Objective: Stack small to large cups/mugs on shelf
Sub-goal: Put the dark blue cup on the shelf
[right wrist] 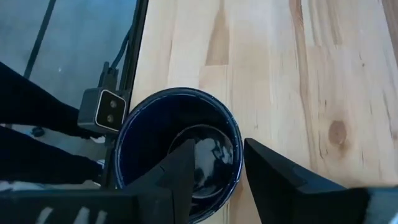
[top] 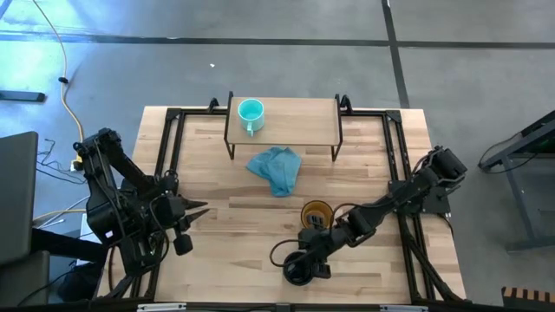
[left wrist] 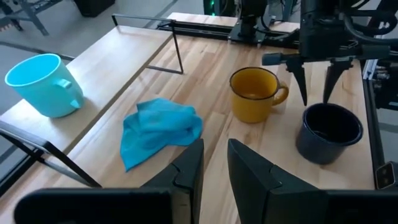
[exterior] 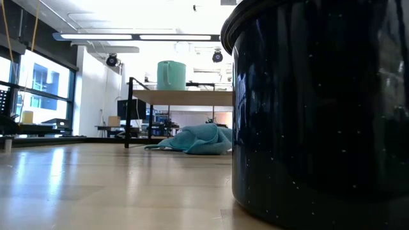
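Observation:
The small teal mug point(top: 250, 113) point(left wrist: 43, 84) stands upright on the left end of the light-wood shelf point(top: 299, 121) point(exterior: 185, 97). The amber-yellow mug point(top: 316, 212) point(left wrist: 254, 93) and the black mug point(top: 299, 269) point(left wrist: 328, 130) stand on the tabletop near its near edge. My right gripper point(left wrist: 317, 93) point(right wrist: 214, 168) is open and points down over the black mug's rim. One finger is over the hollow and one outside the wall, with the tips just above the rim. My left gripper point(left wrist: 214, 168) point(top: 198, 210) is open and waits at the table's left side.
A blue-teal cloth point(top: 276, 169) point(left wrist: 158, 130) lies crumpled on the table in front of the shelf. The black mug fills the right of the low view point(exterior: 319, 108). The shelf's middle and right parts are bare board. Black frame rails point(top: 169, 147) run along the table's sides.

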`<action>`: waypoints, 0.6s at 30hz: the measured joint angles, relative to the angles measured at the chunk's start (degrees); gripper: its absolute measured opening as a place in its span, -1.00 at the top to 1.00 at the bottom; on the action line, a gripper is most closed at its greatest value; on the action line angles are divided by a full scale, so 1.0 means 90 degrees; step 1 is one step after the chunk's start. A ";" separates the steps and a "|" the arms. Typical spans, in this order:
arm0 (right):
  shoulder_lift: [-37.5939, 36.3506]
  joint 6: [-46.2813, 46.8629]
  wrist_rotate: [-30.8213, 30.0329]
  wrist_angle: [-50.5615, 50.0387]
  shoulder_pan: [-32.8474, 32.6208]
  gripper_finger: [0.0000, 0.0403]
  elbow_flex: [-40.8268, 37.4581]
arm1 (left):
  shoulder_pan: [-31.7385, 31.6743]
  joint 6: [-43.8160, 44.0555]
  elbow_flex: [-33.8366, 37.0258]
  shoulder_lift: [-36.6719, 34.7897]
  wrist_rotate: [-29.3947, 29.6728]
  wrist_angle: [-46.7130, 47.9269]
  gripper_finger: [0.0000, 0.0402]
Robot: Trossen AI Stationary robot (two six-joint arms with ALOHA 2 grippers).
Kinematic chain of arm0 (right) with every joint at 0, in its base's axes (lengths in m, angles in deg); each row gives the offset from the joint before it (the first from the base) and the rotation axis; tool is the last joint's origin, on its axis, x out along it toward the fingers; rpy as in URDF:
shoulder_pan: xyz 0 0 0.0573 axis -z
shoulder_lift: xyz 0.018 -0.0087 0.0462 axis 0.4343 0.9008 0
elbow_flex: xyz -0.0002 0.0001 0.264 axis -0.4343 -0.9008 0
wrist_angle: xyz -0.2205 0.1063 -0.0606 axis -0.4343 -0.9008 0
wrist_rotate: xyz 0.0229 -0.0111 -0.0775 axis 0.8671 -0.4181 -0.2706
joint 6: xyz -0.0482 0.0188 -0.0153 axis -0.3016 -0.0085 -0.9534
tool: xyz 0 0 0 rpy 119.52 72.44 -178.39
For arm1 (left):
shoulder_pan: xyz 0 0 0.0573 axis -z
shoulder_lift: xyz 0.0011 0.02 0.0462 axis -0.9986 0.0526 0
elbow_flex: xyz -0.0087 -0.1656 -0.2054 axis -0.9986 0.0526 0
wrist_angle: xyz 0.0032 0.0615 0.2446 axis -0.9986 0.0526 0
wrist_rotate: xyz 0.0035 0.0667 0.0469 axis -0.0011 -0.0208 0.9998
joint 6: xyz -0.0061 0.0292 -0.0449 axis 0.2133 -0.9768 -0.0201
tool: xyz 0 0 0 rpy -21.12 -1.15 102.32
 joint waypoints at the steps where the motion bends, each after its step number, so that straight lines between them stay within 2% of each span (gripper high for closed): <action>1: 0.0000 -0.0188 0.0008 0.0036 0.0013 0.35 0.0000 | 0.0000 0.0004 0.0000 0.0000 0.0001 -0.0001 0.69; 4: 0.0000 -0.0656 0.0191 0.0223 0.0111 0.35 0.0002 | 0.0000 0.0008 0.0000 0.0000 0.0051 -0.0001 0.69; 10: 0.0000 -0.0724 0.0559 0.0155 0.0439 0.35 0.0005 | 0.0000 0.0137 0.0000 0.0000 0.0068 -0.0012 0.69; 18: 0.0074 -0.0959 0.0955 -0.0117 0.0488 0.35 0.0005 | 0.0000 0.0186 0.0000 0.0000 -0.0007 -0.0031 0.69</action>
